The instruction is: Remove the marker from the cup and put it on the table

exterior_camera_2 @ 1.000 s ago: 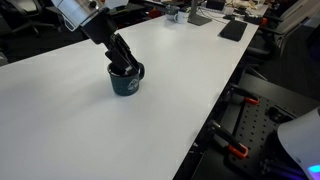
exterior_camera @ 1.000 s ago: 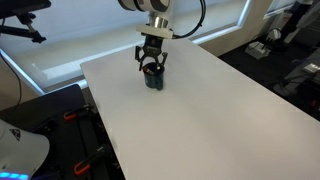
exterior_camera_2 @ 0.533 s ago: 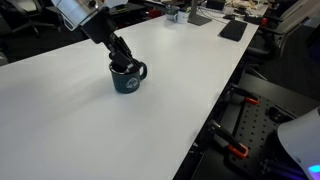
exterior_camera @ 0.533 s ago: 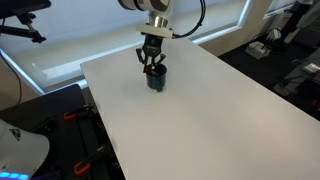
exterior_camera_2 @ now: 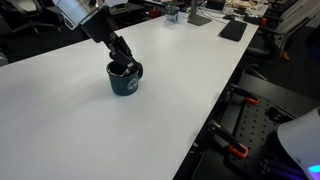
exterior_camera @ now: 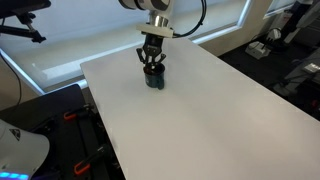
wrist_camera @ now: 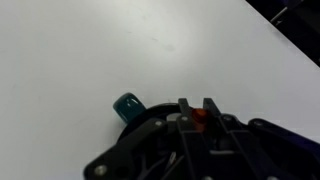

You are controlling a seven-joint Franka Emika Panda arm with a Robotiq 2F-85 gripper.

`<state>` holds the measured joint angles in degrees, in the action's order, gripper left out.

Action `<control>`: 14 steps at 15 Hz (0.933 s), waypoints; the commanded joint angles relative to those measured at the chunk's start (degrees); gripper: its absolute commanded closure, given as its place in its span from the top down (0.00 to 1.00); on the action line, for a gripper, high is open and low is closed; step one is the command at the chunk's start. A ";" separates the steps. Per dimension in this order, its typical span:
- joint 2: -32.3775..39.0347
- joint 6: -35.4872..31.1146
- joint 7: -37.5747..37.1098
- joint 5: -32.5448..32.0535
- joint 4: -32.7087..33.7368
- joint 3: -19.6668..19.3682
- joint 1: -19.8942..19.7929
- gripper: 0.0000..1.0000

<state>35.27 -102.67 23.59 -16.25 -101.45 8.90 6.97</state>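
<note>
The cup (exterior_camera: 154, 80) (exterior_camera_2: 124, 82) is a dark teal mug standing on the white table (exterior_camera: 200, 115) (exterior_camera_2: 80, 125), toward its far part in the first exterior view. My gripper (exterior_camera: 151, 68) (exterior_camera_2: 122, 68) reaches down into the cup's mouth. In the wrist view the gripper (wrist_camera: 197, 108) is shut on the marker (wrist_camera: 199, 116), whose orange-red end shows between the two fingertips. The cup's handle (wrist_camera: 127, 104) sticks out to the left of the fingers. The rest of the marker is hidden inside the cup.
A black flat item (exterior_camera_2: 232, 30) and small objects (exterior_camera_2: 180, 14) lie at the table's far end. Beyond the table edges are dark equipment with orange clamps (exterior_camera_2: 238, 152) and a bright window strip (exterior_camera: 60, 45).
The fingers have closed on the marker's orange-red end inside the cup. The arm and cup have hardly moved.
</note>
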 commanded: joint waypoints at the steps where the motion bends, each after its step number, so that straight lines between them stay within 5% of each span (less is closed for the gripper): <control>1: -0.02 -0.37 -0.23 0.65 -0.27 -0.08 -0.24 0.05; 14: -7.46 0.24 -4.52 0.88 -4.70 -1.55 -1.54 0.05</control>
<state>32.12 -102.68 21.04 -16.12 -102.72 7.85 5.50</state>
